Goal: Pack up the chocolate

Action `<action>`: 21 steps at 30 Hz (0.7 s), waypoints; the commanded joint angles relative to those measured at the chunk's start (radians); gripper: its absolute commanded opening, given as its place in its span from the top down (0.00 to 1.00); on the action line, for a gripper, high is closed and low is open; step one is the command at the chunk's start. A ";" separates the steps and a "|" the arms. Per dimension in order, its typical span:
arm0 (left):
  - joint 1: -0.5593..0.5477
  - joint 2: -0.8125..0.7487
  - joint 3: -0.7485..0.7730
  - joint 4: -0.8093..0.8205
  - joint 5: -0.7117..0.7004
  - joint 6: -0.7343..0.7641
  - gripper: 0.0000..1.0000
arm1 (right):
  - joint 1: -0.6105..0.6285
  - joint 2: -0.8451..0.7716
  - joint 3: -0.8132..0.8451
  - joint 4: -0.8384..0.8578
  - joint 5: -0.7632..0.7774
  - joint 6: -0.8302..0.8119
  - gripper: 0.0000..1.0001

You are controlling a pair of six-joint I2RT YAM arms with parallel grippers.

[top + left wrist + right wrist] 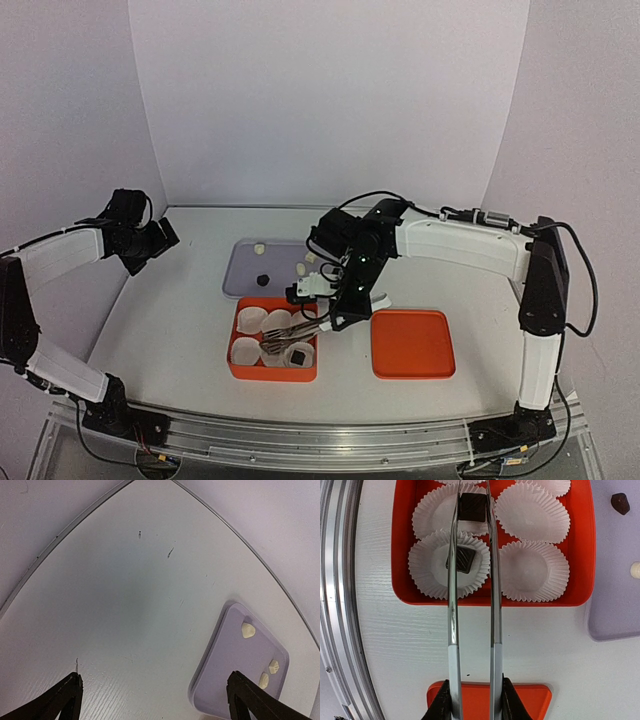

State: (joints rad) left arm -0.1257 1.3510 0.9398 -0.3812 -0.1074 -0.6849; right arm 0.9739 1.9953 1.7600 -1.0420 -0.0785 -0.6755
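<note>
Dark chocolate chunks (461, 560): I count three. Cream chocolate chunks (248, 630): three. White paper cups (534, 571): six as best I can count, two cut off by my wrist view's edge. Cups with a chunk lying in them: one. Orange box (402, 540): one. Orange lid (412, 343): one. Lilac tray (235, 655): one. Tongs (454, 630), held in my right gripper (472, 705): one pair.

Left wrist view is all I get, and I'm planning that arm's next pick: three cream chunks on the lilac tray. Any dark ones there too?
Observer: Yes, one dark chunk lies on the lilac tray, out of your view.
Operator: Any dark ones elsewhere?
Observer: A second dark chunk lies in a paper cup in the orange box.
Operator: Any more?
Observer: The third dark chunk sits between the tongs in the right gripper, over the neighbouring cup; gripped or released, I cannot tell.
</note>
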 commanded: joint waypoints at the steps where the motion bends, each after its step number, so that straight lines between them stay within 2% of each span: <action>1: -0.001 -0.008 0.003 0.032 -0.013 0.005 0.00 | 0.011 -0.001 0.039 -0.003 -0.032 -0.013 0.85; 15: -0.002 0.002 0.005 0.031 -0.018 0.005 0.00 | 0.022 0.020 0.037 -0.006 0.007 -0.025 0.83; 21: -0.002 0.006 0.009 0.030 -0.017 0.005 0.00 | 0.024 0.022 0.039 -0.006 0.012 -0.023 0.78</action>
State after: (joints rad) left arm -0.1257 1.3517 0.9398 -0.3809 -0.1081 -0.6846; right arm 0.9906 2.0185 1.7603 -1.0424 -0.0640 -0.6908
